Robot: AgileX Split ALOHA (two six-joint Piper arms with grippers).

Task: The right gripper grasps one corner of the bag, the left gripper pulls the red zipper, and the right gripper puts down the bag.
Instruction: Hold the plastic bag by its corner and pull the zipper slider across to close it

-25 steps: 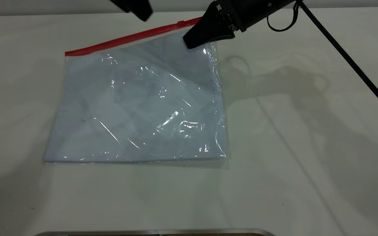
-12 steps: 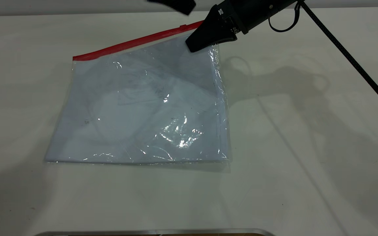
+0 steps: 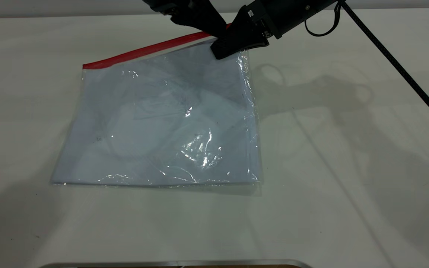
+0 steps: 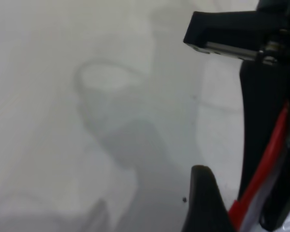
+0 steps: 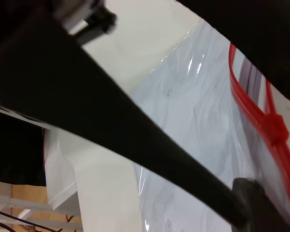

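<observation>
Nearest, bare counter runs wide around the bag. Its far corner is clamped in the right tool. The left tool straddles the red zipper, parted.

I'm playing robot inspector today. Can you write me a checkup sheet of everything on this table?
Surface: white table, shadowed.
Job's things: clear bag with paper inside, far right corner lifted; red zipper along far edge, slider tab.
Clutter: nothing seen.
Grippers: right gripper shut on the bag's corner; left gripper at the zipper near that corner.
Cables: looped black cable and thin rod on right arm.
Surroundings: metal-edged object at the near edge.
</observation>
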